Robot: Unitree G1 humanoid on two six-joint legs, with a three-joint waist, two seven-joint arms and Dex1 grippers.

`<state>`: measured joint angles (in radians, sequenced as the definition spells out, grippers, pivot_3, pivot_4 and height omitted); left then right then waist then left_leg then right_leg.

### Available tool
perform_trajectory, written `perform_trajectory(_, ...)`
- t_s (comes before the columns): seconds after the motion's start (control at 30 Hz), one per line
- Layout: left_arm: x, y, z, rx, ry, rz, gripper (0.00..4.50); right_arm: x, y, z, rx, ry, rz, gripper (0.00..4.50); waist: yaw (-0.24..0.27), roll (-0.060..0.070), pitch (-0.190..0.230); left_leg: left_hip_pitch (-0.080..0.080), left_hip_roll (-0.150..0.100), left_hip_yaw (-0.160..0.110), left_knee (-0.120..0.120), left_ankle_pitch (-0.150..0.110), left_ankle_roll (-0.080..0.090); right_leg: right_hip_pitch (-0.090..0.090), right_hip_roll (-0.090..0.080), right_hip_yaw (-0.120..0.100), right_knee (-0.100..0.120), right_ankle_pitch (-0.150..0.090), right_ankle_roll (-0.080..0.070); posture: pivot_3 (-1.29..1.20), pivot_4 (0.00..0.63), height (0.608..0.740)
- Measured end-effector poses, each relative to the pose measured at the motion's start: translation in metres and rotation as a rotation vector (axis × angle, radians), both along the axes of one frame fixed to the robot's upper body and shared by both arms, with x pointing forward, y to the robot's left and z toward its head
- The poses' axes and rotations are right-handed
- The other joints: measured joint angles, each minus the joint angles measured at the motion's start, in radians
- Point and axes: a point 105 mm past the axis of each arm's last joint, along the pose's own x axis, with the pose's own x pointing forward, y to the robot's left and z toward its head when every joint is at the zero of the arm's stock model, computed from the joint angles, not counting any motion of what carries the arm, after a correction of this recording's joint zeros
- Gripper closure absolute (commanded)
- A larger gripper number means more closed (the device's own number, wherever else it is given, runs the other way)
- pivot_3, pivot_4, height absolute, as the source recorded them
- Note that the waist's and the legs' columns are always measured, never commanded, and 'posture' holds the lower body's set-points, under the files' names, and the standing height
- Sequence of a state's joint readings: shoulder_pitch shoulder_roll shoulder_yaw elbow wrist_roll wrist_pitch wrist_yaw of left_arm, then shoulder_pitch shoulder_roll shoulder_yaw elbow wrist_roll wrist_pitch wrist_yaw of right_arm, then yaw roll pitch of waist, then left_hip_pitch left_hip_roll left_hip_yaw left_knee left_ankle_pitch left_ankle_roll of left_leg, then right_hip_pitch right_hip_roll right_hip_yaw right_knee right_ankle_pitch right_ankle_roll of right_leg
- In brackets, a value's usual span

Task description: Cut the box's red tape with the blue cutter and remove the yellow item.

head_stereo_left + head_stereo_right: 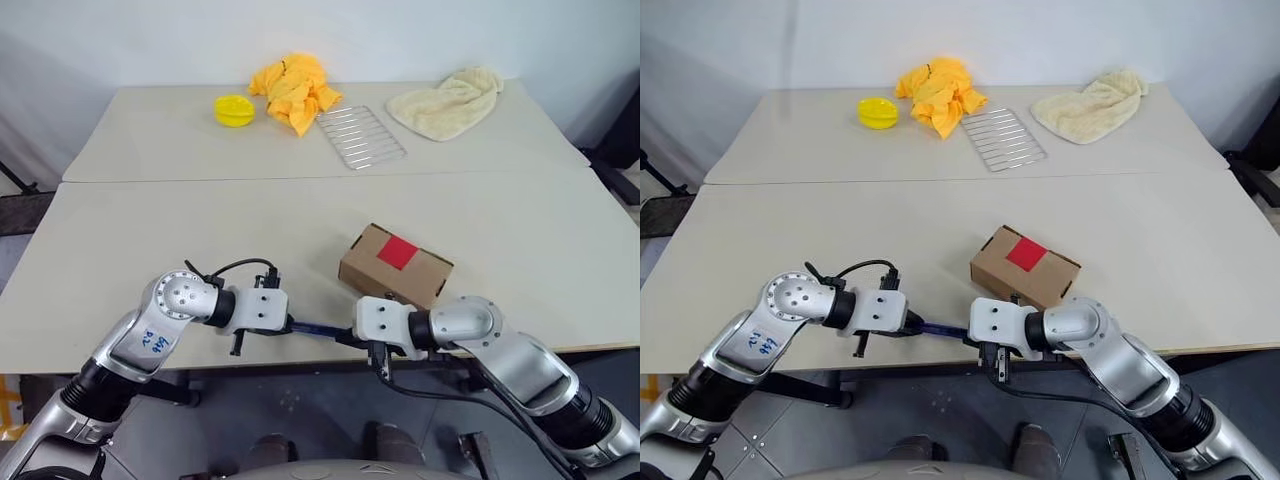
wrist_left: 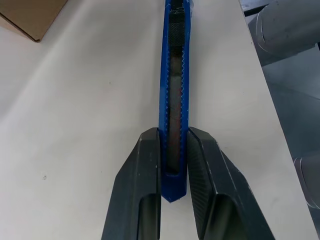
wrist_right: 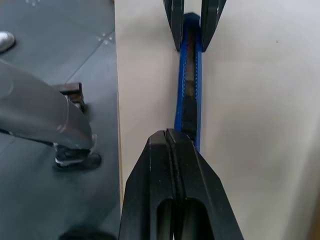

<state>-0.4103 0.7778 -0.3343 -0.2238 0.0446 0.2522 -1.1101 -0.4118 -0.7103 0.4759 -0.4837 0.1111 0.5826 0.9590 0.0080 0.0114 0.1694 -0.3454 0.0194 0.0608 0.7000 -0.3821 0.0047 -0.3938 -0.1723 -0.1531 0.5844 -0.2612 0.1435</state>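
The blue cutter is in the lower middle of the left eye view, held level just above the near edge of the table, between the two wrists. The left gripper has its two fingers clamped on one end of the cutter, one finger on each flat side. The right gripper comes from the other side; its fingers are pressed together with nothing between them, and their tip lies over the cutter's black slider. If the tip really touches the slider, I cannot tell.

The box stands just right of the centre of the left eye view, near the right wrist, with its flaps closed. The red tape on its top is whole, not cut. In the upper part of the frame, well apart from the arms, lie a yellow disc, a crumpled orange cloth, a wire rack and a beige towel.

In my judgement the step in hand is preparing the tool: one gripper steadies the cutter while the other is set to push the slider and bring the blade out. The next move asks for a firm hold by the left fingers and a straight push along the handle, then carrying the blade to the tape. The yellow item is not yet reachable, I suppose inside the box
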Motion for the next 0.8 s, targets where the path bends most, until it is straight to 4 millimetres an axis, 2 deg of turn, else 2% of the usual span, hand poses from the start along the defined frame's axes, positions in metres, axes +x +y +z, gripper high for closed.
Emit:
perform_trajectory(0.4, -0.0067, 0.0046, -0.001, 0.015, 0.003, 0.019, 3.95, 0.0087, 0.0014, 0.002, 0.007, -0.052, 0.019, 4.5, -0.01, 0.0, 0.0, 0.002, 0.001, 0.002, -0.001, 0.0, -0.001, 0.0, 0.0, 0.001, 0.0, 0.0, 0.0, 0.0, 0.15, 0.74)
perform_trajectory(0.8, -0.008, 0.0043, -0.0011, 0.013, 0.008, 0.037, 3.95, 0.0083, 0.0055, -0.0016, 0.0, -0.066, 0.049, 4.5, -0.01, 0.0, 0.0, 0.002, 0.001, 0.002, -0.001, -0.001, -0.001, 0.0, 0.0, 0.001, 0.0, 0.0, -0.001, 0.0, 0.15, 0.74)
